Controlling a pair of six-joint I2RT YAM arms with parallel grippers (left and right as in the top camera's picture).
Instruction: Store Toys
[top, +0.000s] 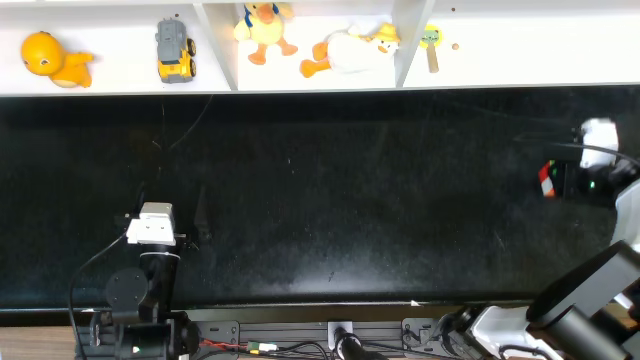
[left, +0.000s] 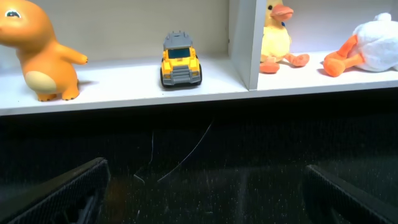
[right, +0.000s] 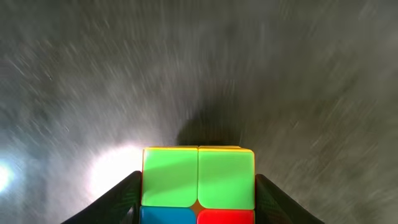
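My right fingers (right: 121, 202) are clamped on a puzzle cube (right: 198, 180), one pressed flat against each side face. The cube sits squarely between them, its green face toward my wrist and its far edge a little past my tips. The faces look like slick plastic, so I judge the main risk to be slipping: a quick swing could let the cube slide out, or twist one layer against the other so the hold goes crooked. Under it is the dark worktop (top: 350, 200), and from above I am holding the cube at the worktop's right end, well apart from the white shelf (top: 120, 78) along the far side. The nearest compartment, on the right, holds only a small toy (top: 431, 40). Its divider is some way off, but I could clip that or the shelf's front edge if I come in low or off-line. That would knock the cube loose. My left fingers (left: 68, 193) are apart with nothing between them, well above the worktop and facing the yellow truck (left: 180, 60).
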